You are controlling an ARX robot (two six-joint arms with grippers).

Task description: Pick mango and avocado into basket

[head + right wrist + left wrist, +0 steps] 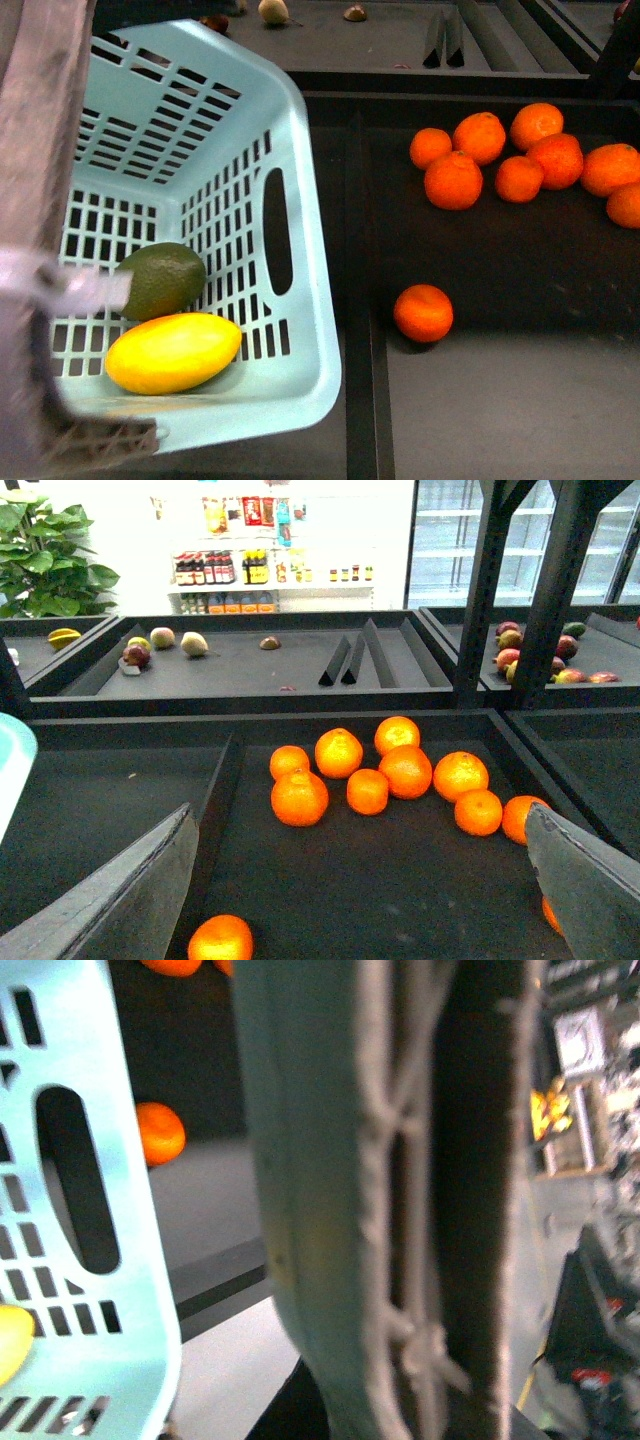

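A shop-like room with stocked shelves and a leafy plant is seen behind dark produce trays, where loose oranges [453,180] are scattered. The basket [300,300] is tilted at the left, and inside it the mango [173,352] lies touching the avocado [160,280] on the slotted floor. Both fruits are judged already placed. The mango is judged smooth, slippery and easily bruised, best taken across its middle; the avocado is judged firmer and matte. The right end effector [360,900] is spread wide and holds nothing. The left end effector is hidden behind the blurred basket handle [400,1210]; its state cannot be told.
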